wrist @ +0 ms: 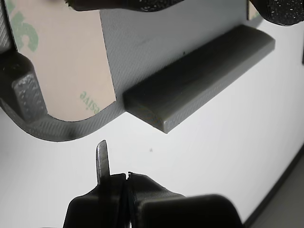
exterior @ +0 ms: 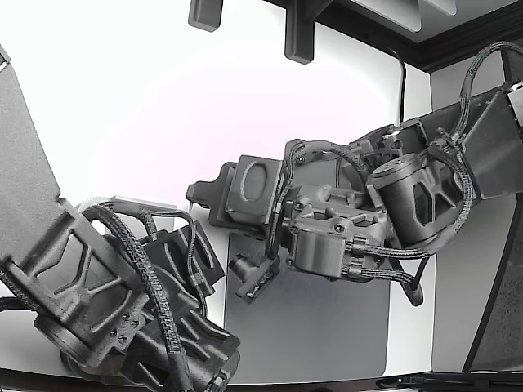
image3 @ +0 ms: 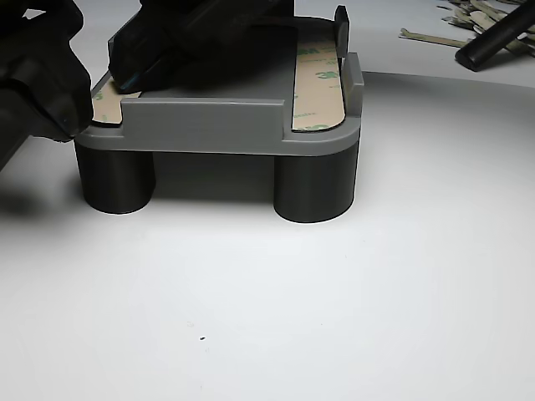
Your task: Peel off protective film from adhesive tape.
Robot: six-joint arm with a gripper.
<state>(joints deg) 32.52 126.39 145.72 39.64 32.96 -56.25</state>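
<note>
The grey part [wrist: 142, 42] carries a beige film strip with green lettering [wrist: 61, 57]. It also shows in the other view [image3: 217, 125], standing on round feet on the white table, with one film strip [image3: 320, 83] along its right side and another [image3: 104, 109] at its left. My gripper [wrist: 114, 173] hangs just off the part's rounded edge, apart from the film, with its thin tips closed together and nothing visible between them. Black textured pads [wrist: 23, 92] of the second arm's gripper touch the part.
A raised grey bar [wrist: 199, 76] runs along the part beside the film. Several loose peeled strips [image3: 472, 17] lie at the far right of the table in the other view. In the exterior view both arms [exterior: 343, 237] crowd over a grey mat [exterior: 327, 327].
</note>
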